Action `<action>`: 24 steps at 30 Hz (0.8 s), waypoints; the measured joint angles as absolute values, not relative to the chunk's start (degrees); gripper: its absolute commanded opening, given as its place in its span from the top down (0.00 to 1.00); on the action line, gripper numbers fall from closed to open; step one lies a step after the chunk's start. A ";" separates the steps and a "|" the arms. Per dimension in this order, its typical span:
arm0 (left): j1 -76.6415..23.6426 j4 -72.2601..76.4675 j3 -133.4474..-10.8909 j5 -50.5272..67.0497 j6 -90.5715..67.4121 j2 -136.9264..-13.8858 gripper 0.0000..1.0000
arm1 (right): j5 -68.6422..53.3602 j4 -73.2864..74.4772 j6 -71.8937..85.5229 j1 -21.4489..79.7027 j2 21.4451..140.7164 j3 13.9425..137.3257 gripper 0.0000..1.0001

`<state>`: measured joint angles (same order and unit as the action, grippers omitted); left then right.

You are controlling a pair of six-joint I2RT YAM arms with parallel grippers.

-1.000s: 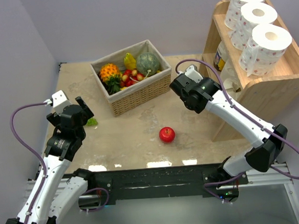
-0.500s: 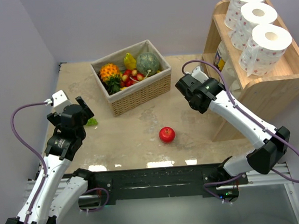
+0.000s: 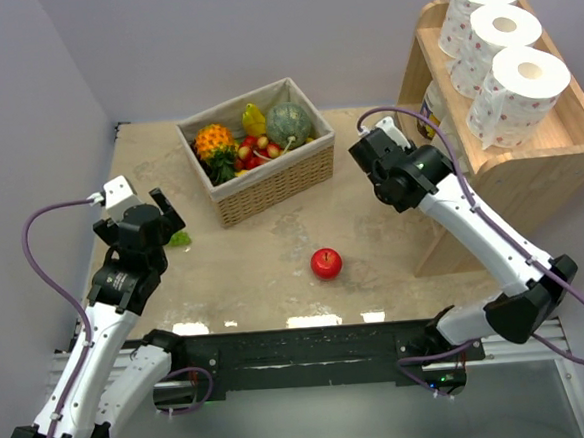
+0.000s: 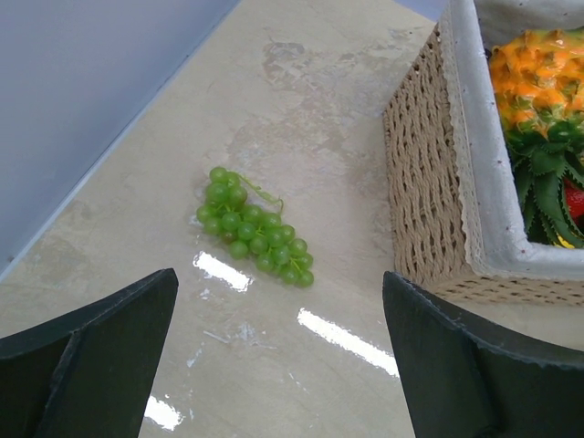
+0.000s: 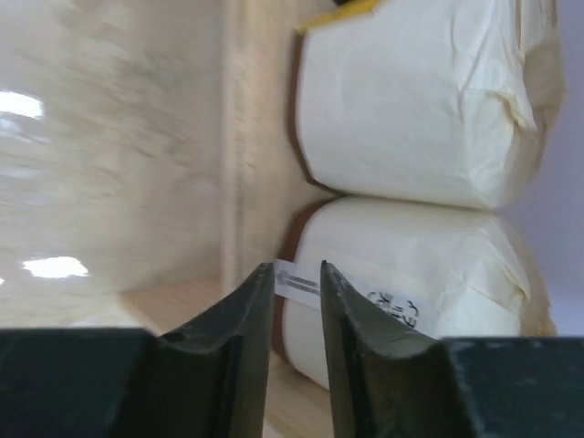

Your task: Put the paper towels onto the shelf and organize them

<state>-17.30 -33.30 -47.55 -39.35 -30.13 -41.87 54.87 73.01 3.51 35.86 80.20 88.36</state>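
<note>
1. The shelf (image 3: 550, 176) sat at the far right of the table (image 3: 266, 281). It was pale, smooth wood with two tiers and rounded side panels.
2. Three paper towels (image 3: 505, 39) stood in a row on the top tier. They were fat white cylinders with hollow cores facing up and little pink dots printed on soft, slightly crinkled wrap.
3. The right wrist view showed two more rolls on the lower tier, a plain cream roll (image 5: 420, 100) standing beside another cream one (image 5: 411, 265). Both had smooth wrapping with folded, creased ends, and the nearer one carried a small white barcode sticker.
4. The right gripper (image 5: 297, 272) was aimed straight at that nearer cream roll. Its dark, matte fingers were pinched almost together with only a thin slit between them, and nothing was caught in there. I couldn't tell if the tips touched the roll.
5. The left gripper (image 4: 278, 276) hung over the left side of the table with its black, wedge-shaped fingers spread wide and holding nothing.
6. Under it lay a bunch of glossy green grapes (image 4: 251, 228) on the beige, marbled tabletop, which was shiny enough to throw glare streaks.
7. Just beside the grapes was the wicker basket (image 3: 270, 185), rectangular and tightly woven, with a white cloth liner and lace trim. It held a knobbly orange pineapple (image 3: 212, 139) and other fruit.
8. A round, shiny red apple (image 3: 325, 263) sat alone mid-table, well apart from both claws.
</note>
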 measured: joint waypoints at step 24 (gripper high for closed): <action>-17.39 -23.68 -59.90 17.89 -19.84 -37.50 0.00 | 3.09 34.87 16.47 37.98 56.27 77.36 0.01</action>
